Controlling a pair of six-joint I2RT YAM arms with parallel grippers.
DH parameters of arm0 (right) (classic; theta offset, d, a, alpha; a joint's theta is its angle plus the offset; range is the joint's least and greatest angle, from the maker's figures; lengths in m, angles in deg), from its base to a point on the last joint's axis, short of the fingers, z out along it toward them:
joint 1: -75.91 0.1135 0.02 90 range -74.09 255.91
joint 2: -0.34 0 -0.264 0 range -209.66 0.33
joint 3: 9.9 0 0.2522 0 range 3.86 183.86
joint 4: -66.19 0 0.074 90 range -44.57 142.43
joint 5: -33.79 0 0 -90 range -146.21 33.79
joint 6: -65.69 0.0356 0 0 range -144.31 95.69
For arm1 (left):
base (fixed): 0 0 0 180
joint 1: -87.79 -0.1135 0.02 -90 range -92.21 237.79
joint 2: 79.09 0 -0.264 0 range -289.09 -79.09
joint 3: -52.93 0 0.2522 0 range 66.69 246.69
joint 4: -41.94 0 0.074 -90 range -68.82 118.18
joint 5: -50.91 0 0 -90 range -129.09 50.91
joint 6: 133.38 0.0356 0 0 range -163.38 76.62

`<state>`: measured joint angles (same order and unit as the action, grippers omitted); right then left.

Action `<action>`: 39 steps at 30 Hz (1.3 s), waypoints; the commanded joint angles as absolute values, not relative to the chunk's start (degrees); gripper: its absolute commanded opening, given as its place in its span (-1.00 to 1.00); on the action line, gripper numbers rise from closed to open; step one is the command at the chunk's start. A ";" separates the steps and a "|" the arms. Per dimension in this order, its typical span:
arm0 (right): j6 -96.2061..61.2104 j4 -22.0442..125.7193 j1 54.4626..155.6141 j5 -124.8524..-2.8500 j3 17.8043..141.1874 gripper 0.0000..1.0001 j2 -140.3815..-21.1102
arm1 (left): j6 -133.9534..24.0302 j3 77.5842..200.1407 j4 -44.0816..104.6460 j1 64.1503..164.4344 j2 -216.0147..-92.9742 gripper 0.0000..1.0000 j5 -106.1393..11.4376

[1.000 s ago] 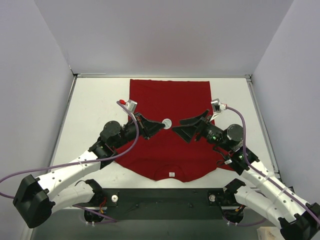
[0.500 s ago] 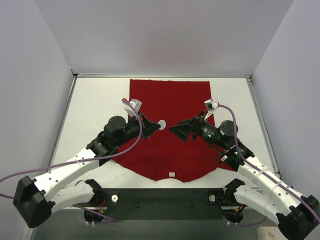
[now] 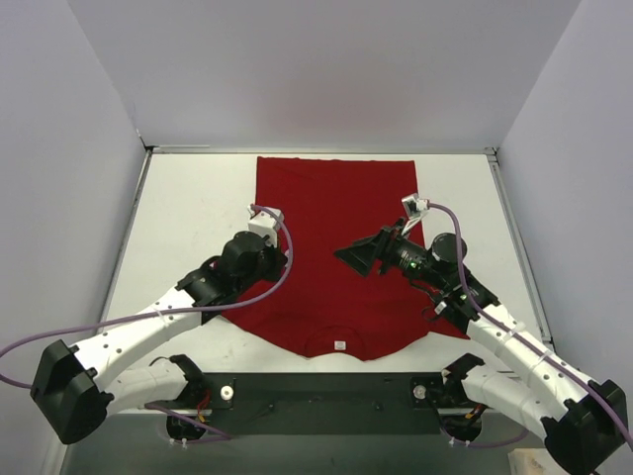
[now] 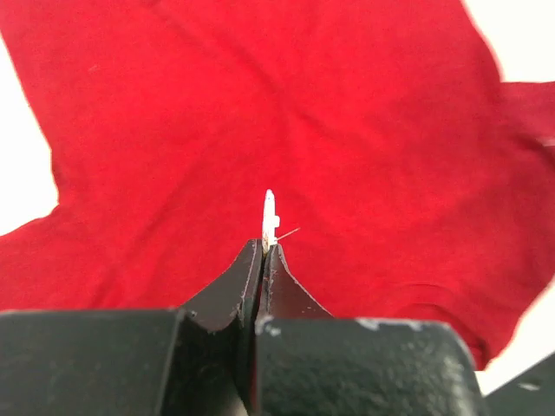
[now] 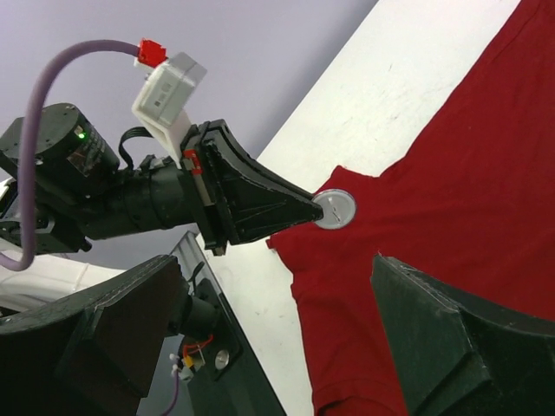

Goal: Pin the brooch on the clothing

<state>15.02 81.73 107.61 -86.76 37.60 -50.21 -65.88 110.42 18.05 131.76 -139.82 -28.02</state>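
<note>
From where I stand, the left gripper (image 4: 263, 253) is clenched on the brooch (image 5: 334, 209), a small round silvery disc pinched at its edge. It is held in the air over the red T-shirt (image 3: 331, 198), which lies spread on the bench (image 3: 188, 198). Seen from the left wrist, the disc is edge-on and upright, with a thin pin wire jutting to one side. The right gripper (image 3: 358, 253) is spread wide and empty, facing the brooch from the opposite side, near it but apart. The fabric lies beyond the left fingertips, so I'd judge the left arm must carry the brooch down to it.
</note>
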 commanded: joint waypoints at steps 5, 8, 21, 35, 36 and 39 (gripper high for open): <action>16.29 83.81 104.75 -87.95 38.32 1.00 -50.73 | -62.28 114.06 12.89 132.09 -145.17 -1.00 -15.73; 18.39 79.61 101.94 -85.23 38.49 1.00 -50.73 | -61.84 115.47 10.78 132.09 -148.60 -1.00 -13.79; 19.64 65.98 94.37 -82.50 41.21 1.00 -56.09 | -63.07 126.89 -1.60 135.69 -167.49 -1.00 -3.69; 18.23 56.39 86.55 -79.94 42.18 1.00 -60.31 | -70.71 140.08 -19.89 142.72 -182.35 -1.00 12.94; 17.97 56.21 86.46 -79.94 42.18 1.00 -60.40 | -70.98 140.87 -21.03 142.90 -183.40 -1.00 13.12; 17.53 55.51 85.67 -80.11 42.36 1.00 -61.01 | -72.21 142.10 -22.79 143.16 -184.90 -1.00 13.64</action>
